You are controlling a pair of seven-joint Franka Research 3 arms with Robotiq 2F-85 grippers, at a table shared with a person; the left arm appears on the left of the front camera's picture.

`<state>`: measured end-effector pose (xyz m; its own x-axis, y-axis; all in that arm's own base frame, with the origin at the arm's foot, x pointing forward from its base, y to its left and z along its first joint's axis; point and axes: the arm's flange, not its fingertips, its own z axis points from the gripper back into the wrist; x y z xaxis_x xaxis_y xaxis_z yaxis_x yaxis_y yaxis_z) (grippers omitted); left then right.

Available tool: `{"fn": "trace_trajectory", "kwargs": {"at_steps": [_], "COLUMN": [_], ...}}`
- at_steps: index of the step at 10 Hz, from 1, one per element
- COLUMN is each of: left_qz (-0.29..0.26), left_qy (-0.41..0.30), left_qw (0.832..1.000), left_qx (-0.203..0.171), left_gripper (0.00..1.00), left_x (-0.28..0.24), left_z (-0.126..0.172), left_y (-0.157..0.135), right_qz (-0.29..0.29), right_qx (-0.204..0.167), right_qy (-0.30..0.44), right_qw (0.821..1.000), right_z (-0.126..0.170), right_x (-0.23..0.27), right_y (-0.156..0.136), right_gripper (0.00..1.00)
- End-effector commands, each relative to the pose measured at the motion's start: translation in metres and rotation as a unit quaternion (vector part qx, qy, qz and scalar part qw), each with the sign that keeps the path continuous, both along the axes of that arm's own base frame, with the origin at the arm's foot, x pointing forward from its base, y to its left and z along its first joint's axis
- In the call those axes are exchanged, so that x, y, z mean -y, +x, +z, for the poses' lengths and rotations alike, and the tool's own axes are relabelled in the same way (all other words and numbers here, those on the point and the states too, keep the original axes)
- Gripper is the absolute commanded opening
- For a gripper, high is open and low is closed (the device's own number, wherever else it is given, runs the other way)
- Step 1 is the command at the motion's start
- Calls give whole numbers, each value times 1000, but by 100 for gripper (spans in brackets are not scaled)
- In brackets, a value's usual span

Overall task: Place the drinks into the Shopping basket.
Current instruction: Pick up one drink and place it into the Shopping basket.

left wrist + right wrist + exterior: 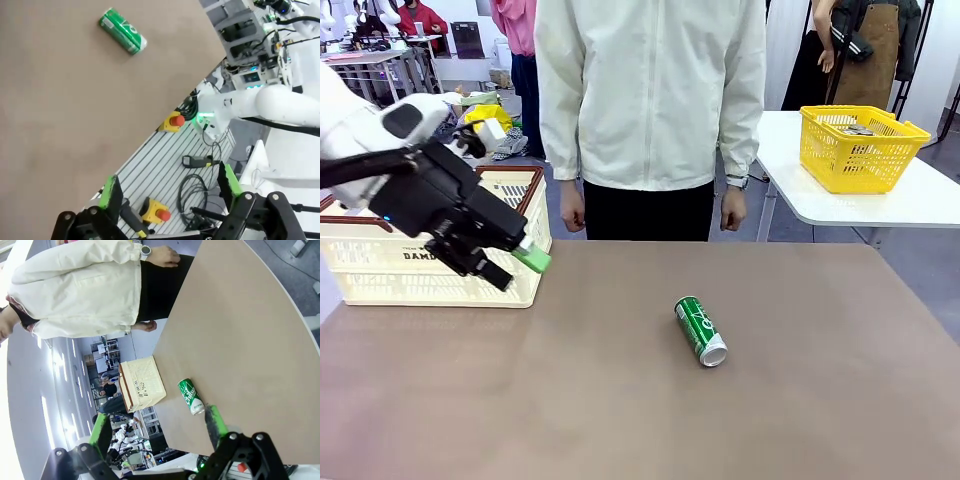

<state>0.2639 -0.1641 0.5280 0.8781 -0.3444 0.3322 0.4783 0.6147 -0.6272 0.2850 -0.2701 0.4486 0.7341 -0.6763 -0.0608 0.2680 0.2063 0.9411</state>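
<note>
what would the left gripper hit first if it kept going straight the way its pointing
Probably the bare table near its robot-side edge, though depth is unclear; it might just clear that edge. The green can lies well off that line.

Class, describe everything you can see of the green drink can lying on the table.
The green drink can is slim and metal-looking, with white print on its side and a silver end. It lies on its side near the middle of the brown table, with the silver end turned toward the robot's side and slightly to the robot's right. Only the table touches it, and it lies well apart from the cream shopping basket.
</note>
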Motion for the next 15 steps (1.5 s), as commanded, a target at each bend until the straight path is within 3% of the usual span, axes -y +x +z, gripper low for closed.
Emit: {"fn": "trace_trajectory", "kwargs": {"at_steps": [1, 4, 5, 7, 8, 10, 13, 14, 15], "left_qz": [9, 7, -10, 28, 11, 42, 59, 85, 145], "left_qy": [-12, -12, -18, 130, 177, 255, 320, 328, 345], "left_qw": [1000, 1000, 1000, 989, 981, 960, 938, 933, 921], "left_qx": [-6, 2, -14, -58, -75, -110, -121, -122, -108], "left_gripper": [100, 100, 100, 100, 100, 100, 100, 100, 100], "left_x": [-25, -24, 19, 138, 178, 238, 320, 336, 348], "left_z": [8, 7, 24, 30, 20, -5, -53, -68, -82], "left_y": [-2, 4, 16, 55, 78, 110, 137, 143, 147], "right_qz": [1, 1, 1, 1, 1, 1, 1, 1, 1], "right_qx": [10, 10, 10, 10, 10, 10, 10, 10, 10], "right_qy": [5, 5, 5, 5, 5, 5, 5, 5, 5], "right_qw": [1000, 1000, 1000, 1000, 1000, 1000, 1000, 1000, 1000], "right_z": [1, 1, 1, 1, 1, 1, 1, 1, 1], "right_x": [1, 1, 1, 1, 1, 1, 1, 1, 1], "right_y": [0, 0, 0, 0, 0, 0, 0, 0, 0], "right_gripper": [100, 100, 100, 100, 100, 100, 100, 100, 100]}}
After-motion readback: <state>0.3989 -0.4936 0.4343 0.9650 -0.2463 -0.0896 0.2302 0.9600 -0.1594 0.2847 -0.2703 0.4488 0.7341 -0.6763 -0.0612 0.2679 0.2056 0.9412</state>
